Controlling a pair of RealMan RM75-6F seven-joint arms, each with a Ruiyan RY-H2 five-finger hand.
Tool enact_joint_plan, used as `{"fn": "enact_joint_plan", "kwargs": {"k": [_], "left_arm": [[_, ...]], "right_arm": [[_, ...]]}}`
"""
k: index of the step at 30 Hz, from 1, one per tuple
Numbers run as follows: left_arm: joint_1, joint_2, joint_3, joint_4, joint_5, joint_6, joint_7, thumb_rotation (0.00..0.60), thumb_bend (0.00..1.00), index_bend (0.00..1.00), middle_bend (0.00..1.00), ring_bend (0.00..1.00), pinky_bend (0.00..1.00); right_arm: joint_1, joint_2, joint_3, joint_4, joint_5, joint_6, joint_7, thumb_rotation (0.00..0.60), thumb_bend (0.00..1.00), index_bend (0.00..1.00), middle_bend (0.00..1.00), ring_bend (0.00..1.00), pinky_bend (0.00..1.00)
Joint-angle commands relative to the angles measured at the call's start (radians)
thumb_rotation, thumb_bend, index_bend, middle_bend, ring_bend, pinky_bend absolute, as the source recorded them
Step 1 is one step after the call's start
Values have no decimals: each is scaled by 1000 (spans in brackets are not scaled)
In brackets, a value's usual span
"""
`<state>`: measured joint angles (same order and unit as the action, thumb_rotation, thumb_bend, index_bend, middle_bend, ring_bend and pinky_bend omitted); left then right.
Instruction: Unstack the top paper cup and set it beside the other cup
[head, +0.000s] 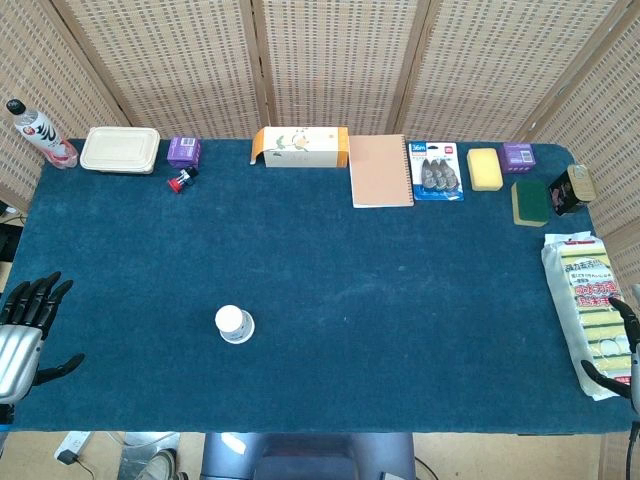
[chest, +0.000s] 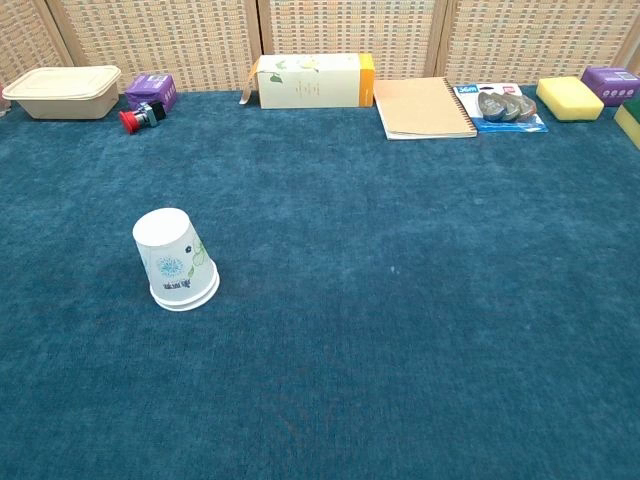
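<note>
Upside down on the blue cloth (head: 330, 300) stood the cup stack (chest: 177, 260), rims to the table and bases up, toward my left and near the front edge, which I judged put it within the left hand's reach. From the chest view a second rim showed just under the first at the bottom, so the top cup was not yet lifted off. My left hand (head: 25, 325) waited at the table's left edge, well apart from the stack, fingers spread and holding nothing. My right hand (head: 625, 350) barely showed at the far right edge beside the sponge pack (head: 585, 305); I could not tell how far open it was. Clutter such as the notebook (head: 380, 170) and box (head: 300, 146) lined the back edge, leaving bare cloth beside the stack for setting a cup down.
</note>
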<state>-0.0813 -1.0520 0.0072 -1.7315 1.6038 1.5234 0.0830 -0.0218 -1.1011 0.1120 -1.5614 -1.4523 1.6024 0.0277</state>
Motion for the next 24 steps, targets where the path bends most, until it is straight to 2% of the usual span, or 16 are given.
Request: {"fn": "enact_joint_plan", "kwargs": {"k": [1,7,11,18,24], "left_arm": [[-1,1,1,-1,-2,-5,0,600,122,0,0,0,18],[-27,-1,0,-12,-4,-53,3,600,121,0,0,0,18],[-73,-2,-10,-37,-14,-125,6,600,120,0,0,0,18],[-219,11,-46,-103,-74,-358,11,600,121,0,0,0,18],[-322,-11,-91,-150,-203,-509,90,600,121,0,0,0,19]], "right_arm": [[-1,5,1,-5,4,-4,8,600,41,161,24,0,0],[-4,14,2,-14,13,-11,26,600,41,161,24,0,0],[-5,20,1,-18,12,-12,36,600,41,161,24,0,0],[-9,30,3,-22,9,-9,63,600,41,161,24,0,0],[-8,35,4,-17,13,-17,77,600,41,161,23,0,0]]}}
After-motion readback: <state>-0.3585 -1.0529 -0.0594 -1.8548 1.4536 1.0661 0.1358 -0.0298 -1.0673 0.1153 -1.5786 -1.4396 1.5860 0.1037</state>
